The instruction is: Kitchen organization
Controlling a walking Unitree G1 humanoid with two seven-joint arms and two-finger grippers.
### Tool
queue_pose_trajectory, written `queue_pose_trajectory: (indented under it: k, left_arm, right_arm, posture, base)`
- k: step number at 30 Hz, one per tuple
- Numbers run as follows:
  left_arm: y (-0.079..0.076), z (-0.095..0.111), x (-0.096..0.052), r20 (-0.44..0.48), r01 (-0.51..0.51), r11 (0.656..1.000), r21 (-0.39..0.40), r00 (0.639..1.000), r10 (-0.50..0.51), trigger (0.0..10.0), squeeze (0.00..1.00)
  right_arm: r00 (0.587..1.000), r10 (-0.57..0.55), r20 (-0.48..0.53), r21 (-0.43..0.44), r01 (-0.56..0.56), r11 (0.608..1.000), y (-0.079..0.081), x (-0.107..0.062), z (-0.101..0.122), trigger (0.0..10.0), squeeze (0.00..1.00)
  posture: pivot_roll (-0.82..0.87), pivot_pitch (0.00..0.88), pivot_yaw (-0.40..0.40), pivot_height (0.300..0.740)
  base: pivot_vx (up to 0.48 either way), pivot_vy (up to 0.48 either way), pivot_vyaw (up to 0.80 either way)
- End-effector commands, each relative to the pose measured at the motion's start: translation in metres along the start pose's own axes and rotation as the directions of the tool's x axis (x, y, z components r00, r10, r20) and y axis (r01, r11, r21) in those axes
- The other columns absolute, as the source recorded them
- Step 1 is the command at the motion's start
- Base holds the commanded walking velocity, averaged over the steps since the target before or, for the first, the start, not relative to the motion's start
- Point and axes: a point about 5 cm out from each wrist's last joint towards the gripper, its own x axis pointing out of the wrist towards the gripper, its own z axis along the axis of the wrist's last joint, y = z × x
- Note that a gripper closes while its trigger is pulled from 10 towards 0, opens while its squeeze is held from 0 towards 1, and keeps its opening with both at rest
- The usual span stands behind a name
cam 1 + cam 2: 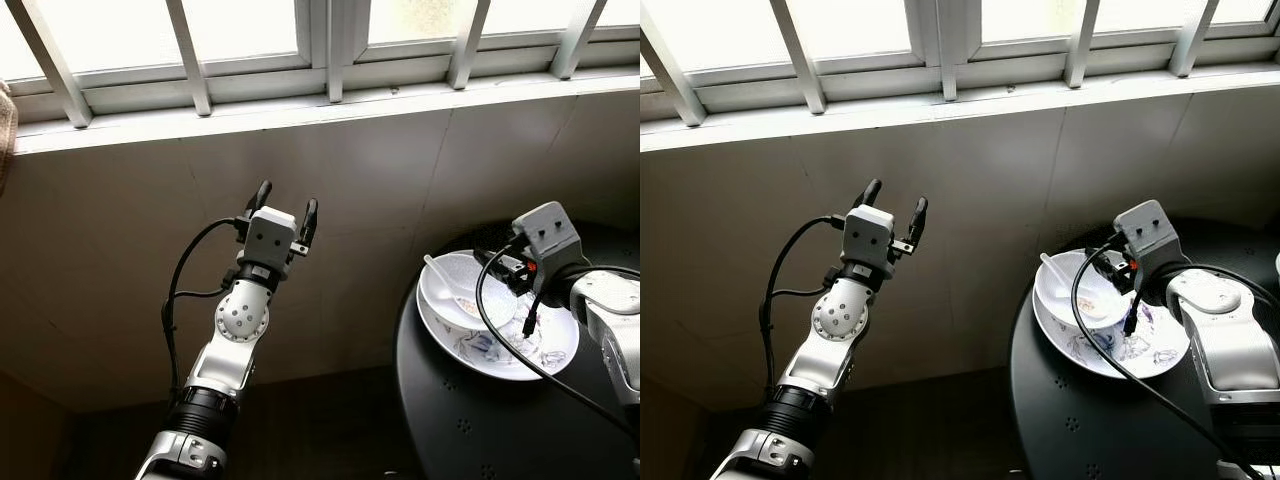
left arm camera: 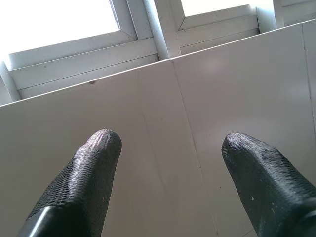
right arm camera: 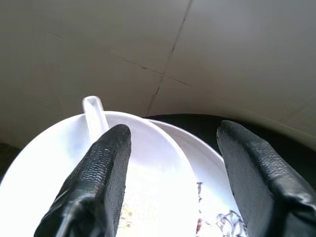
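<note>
My right hand (image 3: 170,173) hovers open over the white bowl (image 1: 462,290) and spoon (image 1: 447,284) on the table (image 1: 450,420); my left hand (image 1: 285,212) is raised, open, empty.

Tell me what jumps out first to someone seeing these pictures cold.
The left gripper is raised high, open and empty, in front of the pale tiled wall below the barred window. On the right, the open right gripper hovers over a white bowl with a white spoon in it. The bowl is stacked on a patterned plate on a round black table.
</note>
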Motion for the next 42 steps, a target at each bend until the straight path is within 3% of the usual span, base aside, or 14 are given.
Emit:
queue_pose_trajectory:
  k: [1,8,9,10,11,28,35,42]
  left_arm:
    - [0.001,0.001,0.002,0.008,-0.001,1.000,0.000,1.000,0.001,10.0,0.00]
    - [-0.001,0.001,0.004,0.008,0.003,1.000,0.000,1.000,-0.003,10.0,0.00]
    - [-0.001,0.001,0.004,0.008,0.004,1.000,0.001,1.000,-0.004,10.0,0.00]
    - [-0.001,0.001,0.004,0.008,0.005,1.000,0.001,1.000,-0.005,10.0,0.00]
    - [-0.001,0.001,0.004,0.009,0.005,1.000,0.002,1.000,-0.005,10.0,0.00]
    - [0.000,0.000,0.005,0.006,0.007,1.000,0.008,1.000,-0.007,10.0,0.00]
    - [0.000,0.000,0.006,0.006,0.008,1.000,0.011,1.000,-0.008,10.0,0.00]
    - [0.001,0.000,0.007,0.007,0.009,1.000,0.017,1.000,-0.009,10.0,0.00]
  right_arm:
    - [0.998,0.061,-0.007,-0.007,-0.061,0.998,-0.002,0.000,0.003,10.0,1.00]
    - [0.985,0.173,-0.026,-0.038,-0.174,0.984,-0.005,0.007,0.003,10.0,1.00]
    - [0.979,0.204,-0.026,-0.043,-0.205,0.978,-0.004,0.008,0.003,10.0,0.45]
    - [0.977,0.214,-0.026,-0.041,-0.215,0.976,-0.004,0.008,0.003,10.0,0.45]
    - [0.975,0.219,-0.029,-0.038,-0.220,0.975,-0.005,0.009,0.003,10.0,0.00]
    - [0.948,0.301,-0.098,-0.026,-0.305,0.952,-0.003,0.031,-0.022,10.0,0.00]
    - [0.948,0.286,-0.137,-0.057,-0.296,0.954,-0.004,0.041,-0.031,10.0,0.00]
    - [0.939,0.305,-0.158,-0.030,-0.313,0.949,0.000,0.050,-0.040,10.0,0.00]
  posture:
    - [-0.24,0.000,0.019,0.740]
    - [-0.24,0.000,0.019,0.740]
    - [-0.24,0.000,0.019,0.740]
    - [-0.24,0.000,0.019,0.740]
    - [-0.24,0.000,0.019,0.740]
    - [-0.22,0.000,0.026,0.740]
    - [-0.21,0.000,0.029,0.740]
    - [-0.20,0.000,0.031,0.740]
  base:
    - [0.000,0.000,0.00]
    - [0.000,0.000,0.00]
    - [0.000,0.000,0.00]
    - [0.000,0.000,0.00]
    - [0.000,0.000,0.00]
    - [0.000,0.000,0.00]
    - [0.000,0.000,0.00]
    - [0.000,0.000,0.00]
